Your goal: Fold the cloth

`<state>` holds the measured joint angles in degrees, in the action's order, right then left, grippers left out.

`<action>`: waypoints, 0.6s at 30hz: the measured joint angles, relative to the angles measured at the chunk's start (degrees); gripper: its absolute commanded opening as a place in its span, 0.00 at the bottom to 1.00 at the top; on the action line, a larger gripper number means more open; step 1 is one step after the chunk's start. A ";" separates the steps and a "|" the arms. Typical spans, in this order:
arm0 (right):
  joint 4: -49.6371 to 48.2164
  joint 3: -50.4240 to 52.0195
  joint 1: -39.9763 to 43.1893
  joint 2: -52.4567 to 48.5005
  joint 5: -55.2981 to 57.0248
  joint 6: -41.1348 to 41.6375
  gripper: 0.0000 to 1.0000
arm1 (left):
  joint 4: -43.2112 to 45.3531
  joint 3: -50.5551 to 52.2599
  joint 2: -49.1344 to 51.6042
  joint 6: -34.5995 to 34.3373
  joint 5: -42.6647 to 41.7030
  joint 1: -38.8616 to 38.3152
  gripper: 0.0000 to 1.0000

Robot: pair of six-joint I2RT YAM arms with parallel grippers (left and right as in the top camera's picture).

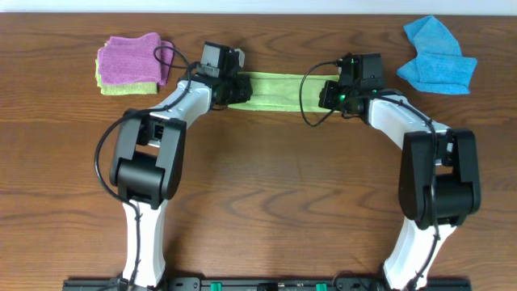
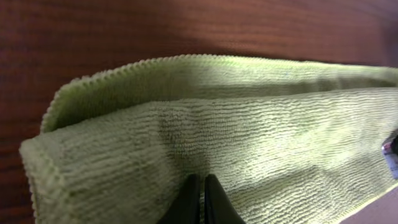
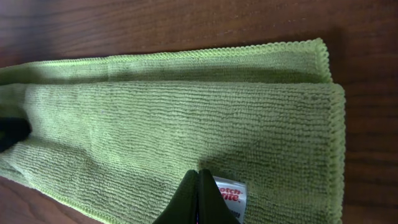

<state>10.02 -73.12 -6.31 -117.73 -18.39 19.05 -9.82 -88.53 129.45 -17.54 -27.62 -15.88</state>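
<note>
The two black fingers of the left gripper (image 2: 202, 182) are pressed together, a narrow closed pair, and they pinch the near edge of the cloth (image 2: 249, 137). This cloth is lime-green microfiber with fine ribs. It is folded into a long strip, and its rounded end has a stitched hem. The right gripper (image 3: 198, 175) is closed in the same narrow way on the near edge at the other end of the strip, just beside a small white tag (image 3: 229, 191) with red print. There the corners are square and two layers show, the lower one coming out a little behind the upper one.

From above, the strip lies flat between the two grippers, on the far half of the brown wooden table (image 1: 275, 202), whose grain is smooth. Farther back on the left, a fluffy purple cloth (image 1: 129, 56) lies folded on a second green cloth (image 1: 121, 86). At the far right a blue cloth (image 1: 436, 55) lies crumpled in an irregular shape.
</note>
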 measured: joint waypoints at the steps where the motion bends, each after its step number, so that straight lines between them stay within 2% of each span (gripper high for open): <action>1: 0.00 0.00 0.00 -0.02 0.02 0.00 0.02 | -0.02 0.00 0.00 0.00 0.00 0.00 0.06; 12: 2.23 -1.09 -0.48 -2.86 0.31 -0.66 0.02 | -2.51 -0.17 0.00 0.76 0.28 -1.07 0.05; 18: 6.95 -2.36 -1.57 -2.86 0.87 -1.68 0.02 | -7.87 -1.62 -0.02 1.57 1.97 -2.05 0.06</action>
<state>16.97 -75.48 -7.88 -120.60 -17.52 17.37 -17.69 -90.15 129.43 -15.97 -25.65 -17.93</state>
